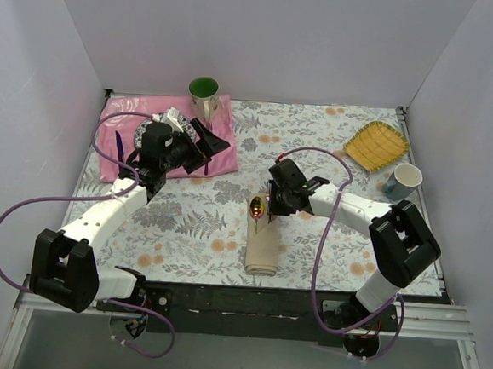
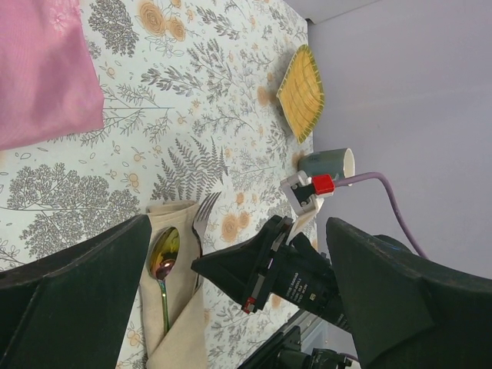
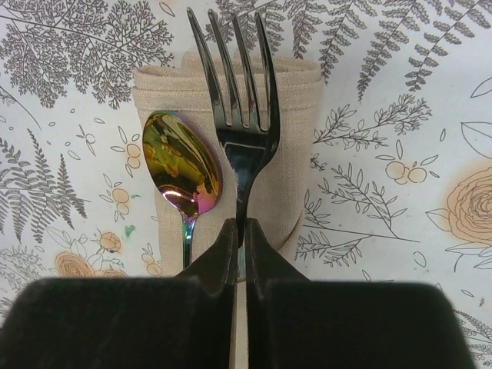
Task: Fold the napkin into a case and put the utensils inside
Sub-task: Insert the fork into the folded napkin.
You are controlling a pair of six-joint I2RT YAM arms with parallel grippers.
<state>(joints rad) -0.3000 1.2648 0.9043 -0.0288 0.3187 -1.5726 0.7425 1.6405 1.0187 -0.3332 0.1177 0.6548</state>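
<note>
While the right claw [image 3: 238, 229] was clamped fully shut on the neck of the fork [image 3: 234, 115], the step in hand was judged to be insertion of the second utensil. The fork projected straight ahead of the fingertips. Its tines pointed away from the claw and reached past the far edge of the case [image 3: 296, 92]. The case lay flat on the table [image 3: 400, 92], directly ahead of and below the claw, with its long axis in line with the fingers. In the wrist view the spoon [image 3: 181, 165] lay just left of the fork, close beside it. Its bowl was exposed at the far end and its handle ran back toward the claw. The fingers hid the near part of the case, so it could not be told whether the fork handle had entered the pocket. The left claw [image 2: 239, 221] had its jaws spread to their widest and held nothing. It stood well apart from the case, near the pink mat [image 1: 122, 132]. The task was judged nearly complete, with the cloth folded and the spoon seated. The next move appeared to call for sliding the fork along the case axis until it sat level with the spoon. This would have to be done without dragging the cloth or nudging the spoon. The jaws would then part and the claw would lift clear.
</note>
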